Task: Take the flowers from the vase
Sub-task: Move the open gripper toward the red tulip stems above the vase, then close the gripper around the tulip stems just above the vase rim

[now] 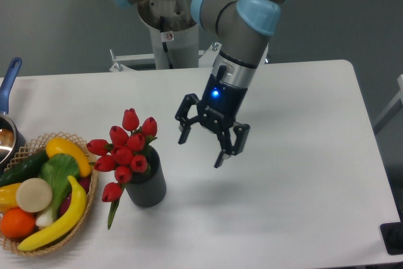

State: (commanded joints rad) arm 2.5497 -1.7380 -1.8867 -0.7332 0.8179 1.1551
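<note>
Gripper [200, 148] spread, empty, hung above table [302, 155], right of flowers [124, 151] in vase [147, 184].

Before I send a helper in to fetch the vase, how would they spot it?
On the white table, look left to the wicker basket of plastic fruit. Just right of it stands the vase: a small, dark, ribbed cylinder, the only thing holding the flowers, red tulip buds.

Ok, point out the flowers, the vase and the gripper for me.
flowers [123, 154]: fixed camera, on a red bud mid-bunch.
vase [148, 187]: fixed camera, on its ribbed side.
gripper [201, 148]: fixed camera, midway between the open fingertips.
</note>
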